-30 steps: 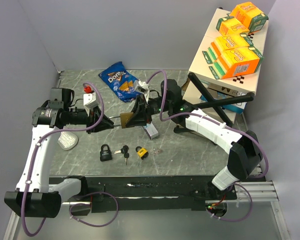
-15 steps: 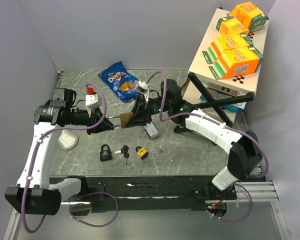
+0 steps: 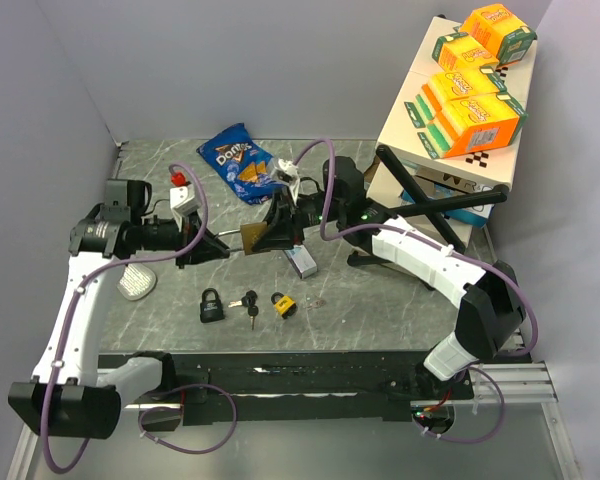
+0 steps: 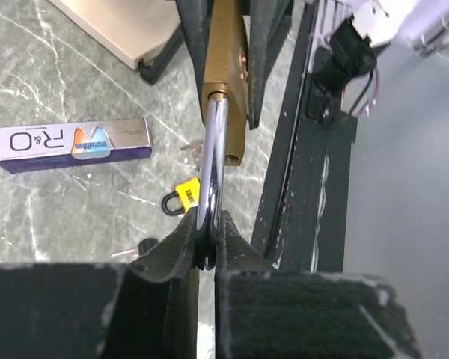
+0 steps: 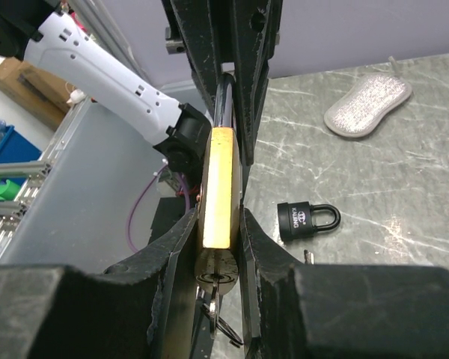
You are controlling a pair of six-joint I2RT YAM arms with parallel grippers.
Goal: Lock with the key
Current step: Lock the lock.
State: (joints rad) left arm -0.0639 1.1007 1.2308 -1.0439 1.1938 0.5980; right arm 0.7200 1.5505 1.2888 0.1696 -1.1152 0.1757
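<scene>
Raised over worktop [image 3: 380, 300]: brass padlock [image 3: 250, 238]. Right end effector [image 5: 221, 224] pinching brass padlock body. Left end effector [image 4: 206, 243] clamped on shackle [image 4: 212, 164]. Black padlock [image 3: 211, 304] and loose keys [image 3: 248, 300] on worktop, near side of brass padlock.

We see one brass padlock [image 3: 250, 238] held between two grippers above the table [image 3: 380, 310].
The left gripper [image 3: 220, 244] pinches its shackle end and the right gripper [image 3: 265, 237] clamps its body; nearer the table's front edge lie a black padlock [image 3: 211, 304], keys [image 3: 248, 302] and a small yellow lock [image 3: 283, 304].
</scene>
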